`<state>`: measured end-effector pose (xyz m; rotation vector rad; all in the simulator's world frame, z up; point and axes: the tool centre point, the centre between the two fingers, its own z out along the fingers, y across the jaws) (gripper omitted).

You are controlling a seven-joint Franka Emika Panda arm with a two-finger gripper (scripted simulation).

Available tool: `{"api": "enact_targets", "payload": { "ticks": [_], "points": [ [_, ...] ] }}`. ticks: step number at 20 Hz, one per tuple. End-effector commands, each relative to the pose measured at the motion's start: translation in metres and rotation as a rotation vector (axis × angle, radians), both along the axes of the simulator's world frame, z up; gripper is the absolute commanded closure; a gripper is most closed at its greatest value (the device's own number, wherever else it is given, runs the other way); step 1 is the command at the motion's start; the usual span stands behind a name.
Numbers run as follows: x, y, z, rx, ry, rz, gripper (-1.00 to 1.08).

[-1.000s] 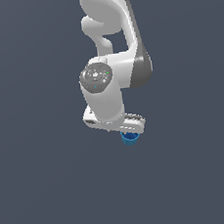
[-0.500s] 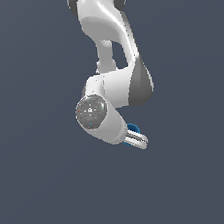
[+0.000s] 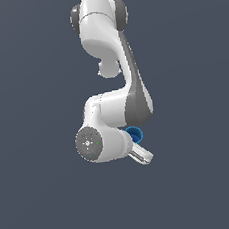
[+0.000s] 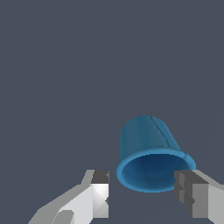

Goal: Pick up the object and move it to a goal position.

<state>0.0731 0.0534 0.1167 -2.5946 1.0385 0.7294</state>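
The object is a small bright blue cup. In the wrist view its hollow top faces the camera, and it sits between my two grey fingertips. One fingertip overlaps the rim. The other stands very close beside it. My gripper is closed on the cup near its rim and holds it in the air. In the exterior view the cup peeks out beside the white hand, just above the gripper. The arm hides part of it there.
The white arm hangs down through the middle of the exterior view, with its wrist joint turned toward the camera. Everything around it is a plain dark grey-blue background with no visible surface, edge or goal marker.
The wrist has swung and tilted further, and the arm now stands more upright. The cup has moved with the gripper, from below the hand to beside it on the exterior view's right.
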Motion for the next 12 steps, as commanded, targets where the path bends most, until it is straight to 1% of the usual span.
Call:
{"api": "enact_targets", "payload": {
  "ticks": [1, 8, 12],
  "points": [
    [0.0, 0.005, -0.005, 0.023, 0.054, -0.042, -0.2],
    [-0.004, 0.018, -0.017, 0.082, 0.2, -0.14, -0.2],
    [-0.007, 0.022, -0.021, 0.107, 0.267, -0.177, -0.2]
  ]
}}
